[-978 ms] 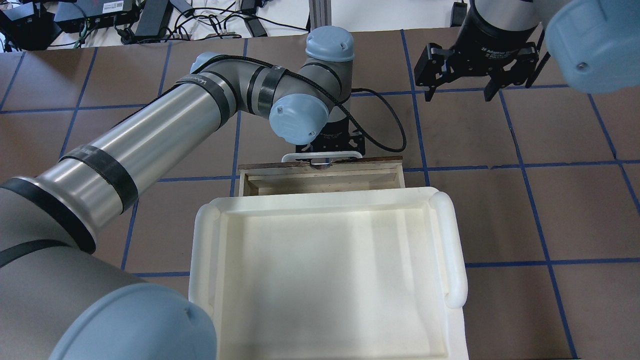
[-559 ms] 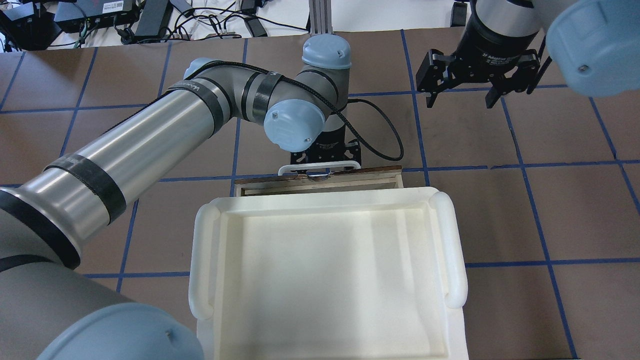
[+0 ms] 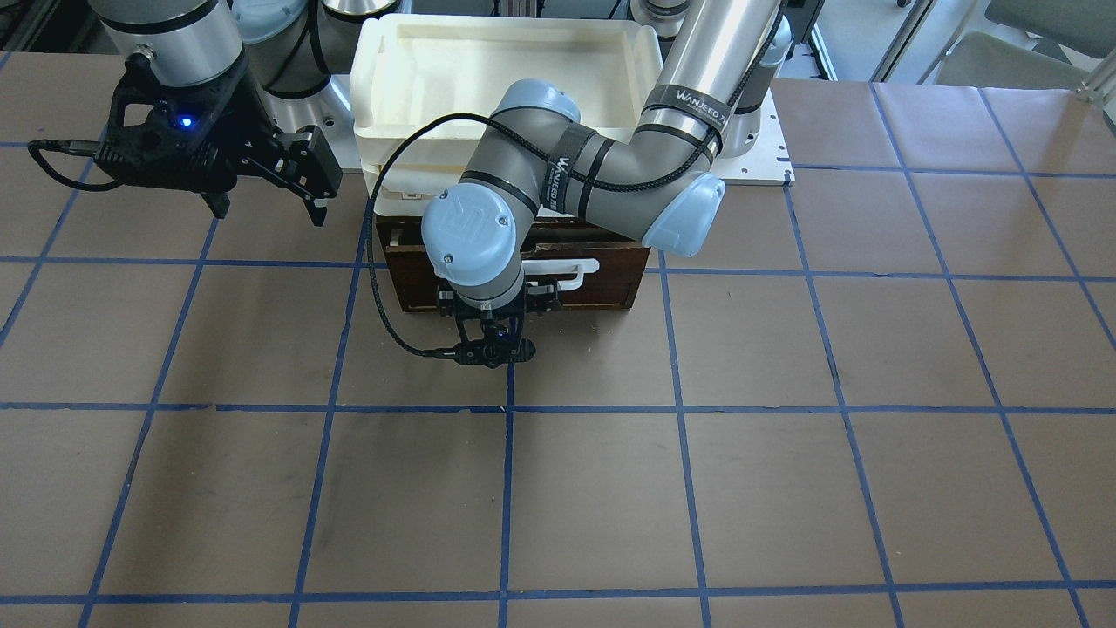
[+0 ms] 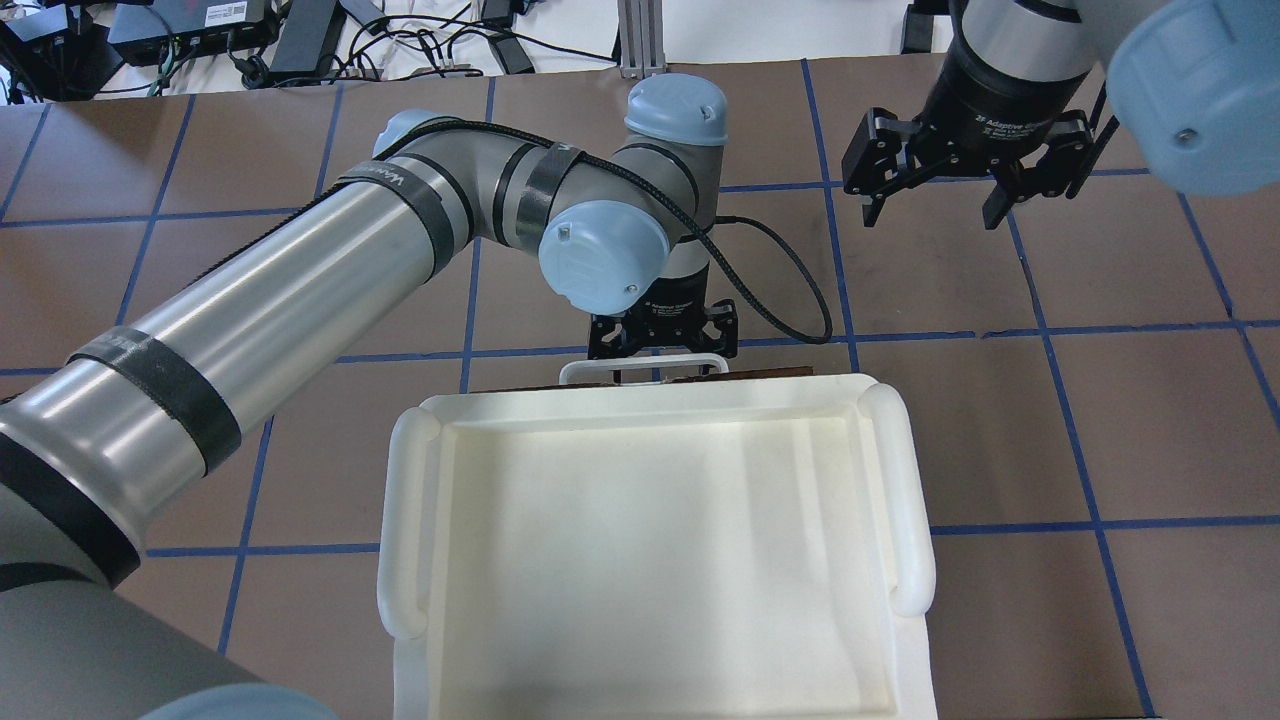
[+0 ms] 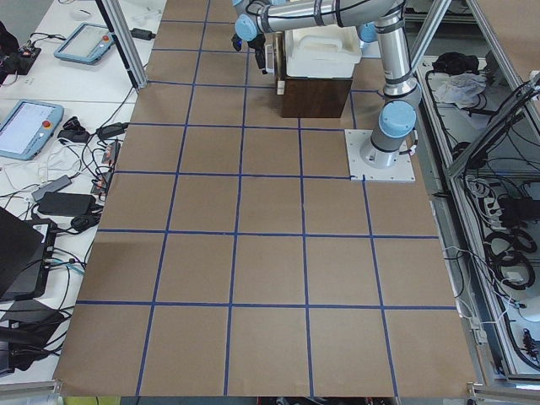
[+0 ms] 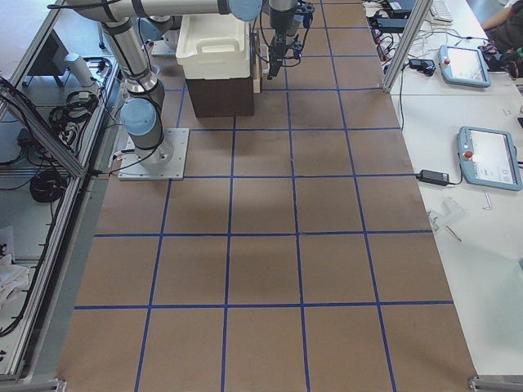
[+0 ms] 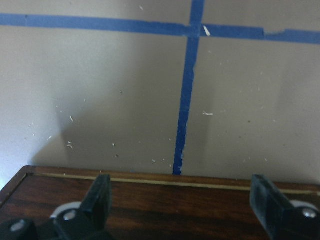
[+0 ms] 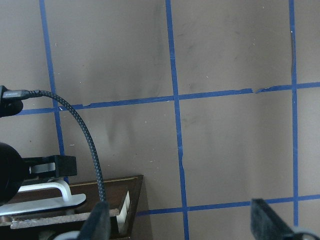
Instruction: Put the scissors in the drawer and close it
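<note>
The drawer (image 4: 770, 372) is pushed in under the cream tray unit; only a thin strip of its dark brown front and its white bar handle (image 4: 645, 366) show from overhead. The front panel (image 3: 602, 292) and handle (image 3: 575, 267) also show in the front-facing view. My left gripper (image 4: 662, 350) is open, its fingers (image 7: 100, 197) spread wide in front of the front panel's outer face, at the handle. My right gripper (image 4: 935, 210) is open and empty, above the table to the drawer's right. The scissors are hidden.
The cream-white tray unit (image 4: 900, 500) sits on top of the drawer's cabinet. My left arm's black cable (image 4: 790, 270) loops beside the wrist. The table is brown with blue tape lines (image 4: 1040, 330). Cables and power bricks (image 4: 300, 40) lie past the far edge.
The drawer has slid from partly open, its plywood inside showing, to nearly fully in. My left gripper moved toward the tray unit with the handle. My right gripper barely shifted.
</note>
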